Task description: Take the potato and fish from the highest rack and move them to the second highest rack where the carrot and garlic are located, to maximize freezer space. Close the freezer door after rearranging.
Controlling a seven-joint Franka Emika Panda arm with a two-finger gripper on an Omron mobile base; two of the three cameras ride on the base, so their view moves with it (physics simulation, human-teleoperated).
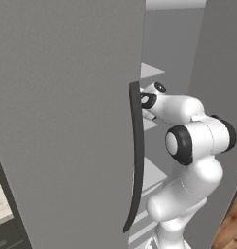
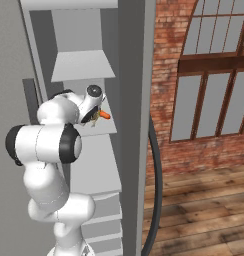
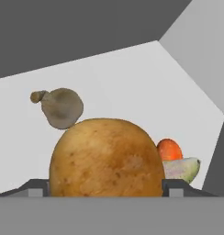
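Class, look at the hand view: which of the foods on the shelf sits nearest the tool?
The potato, the big golden-brown lump between the fingertips. The grey garlic and orange carrot lie farther back.

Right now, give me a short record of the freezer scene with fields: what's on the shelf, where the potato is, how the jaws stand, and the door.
shelf holding: potato, carrot, garlic, a pale greenish item
potato: close before the hand camera, between the two fingertips
carrot: behind the potato, beside the pale item
garlic: farther back, apart from the potato
gripper: jaws wide, either side of the potato; grip or release unclear
door: open
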